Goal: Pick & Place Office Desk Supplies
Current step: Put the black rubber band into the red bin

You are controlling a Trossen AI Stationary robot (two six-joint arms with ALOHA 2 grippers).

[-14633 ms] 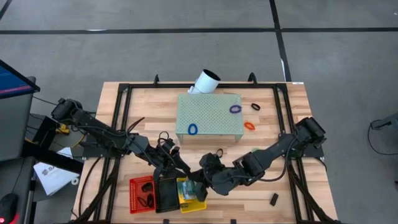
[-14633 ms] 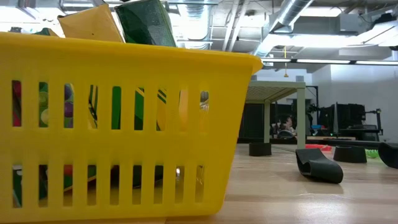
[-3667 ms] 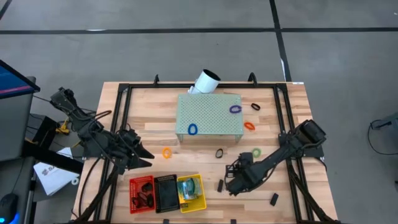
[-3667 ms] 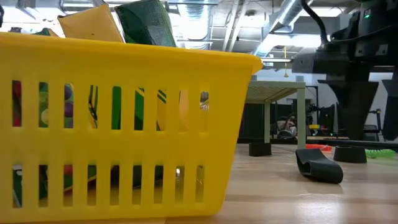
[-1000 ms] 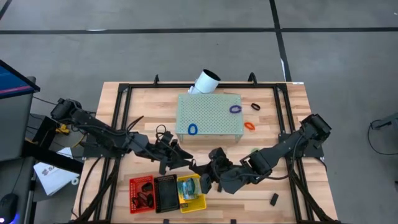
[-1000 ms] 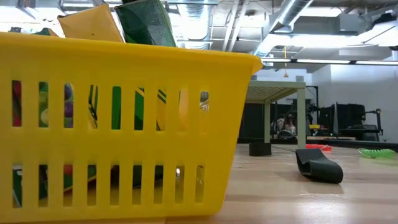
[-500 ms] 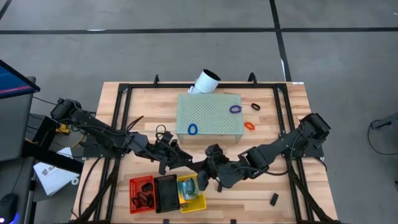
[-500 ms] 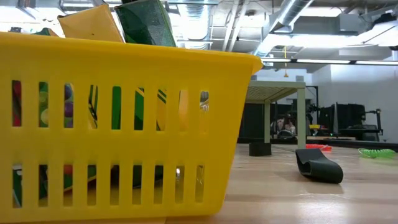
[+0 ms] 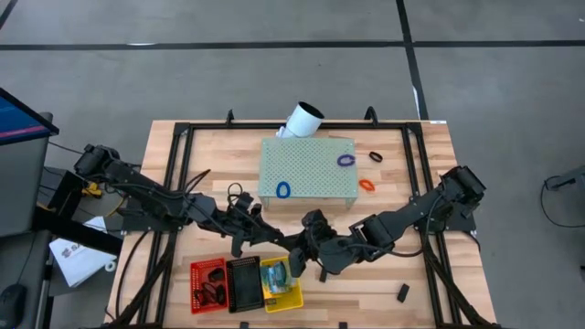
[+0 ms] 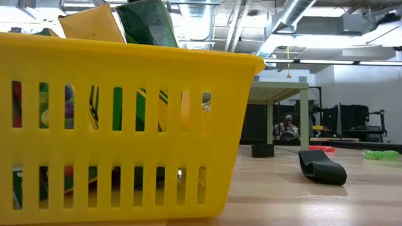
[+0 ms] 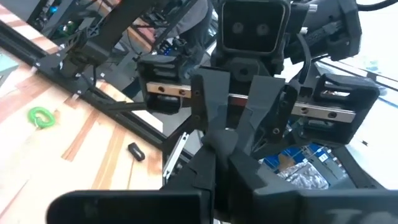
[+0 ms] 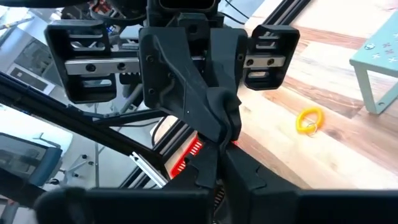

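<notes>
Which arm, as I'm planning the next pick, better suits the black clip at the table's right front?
Right, probably: the black clip lies nearer the right gripper; the left gripper sits farther off.

The wooden worktop point(image 9: 210, 155) carries a pale green perforated block point(image 9: 308, 171) with a white tube point(image 9: 301, 120) behind it. Near the front edge, a red basket point(image 9: 208, 284), a black basket point(image 9: 244, 282) and a yellow basket point(image 9: 281, 285) stand side by side. A black clip point(image 9: 402, 292) lies at the front right, and a black loop point(image 9: 376, 156) and an orange loop point(image 9: 366, 185) lie beside the block.

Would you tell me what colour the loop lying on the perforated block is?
Blue loop, clearest in the high view.
</notes>
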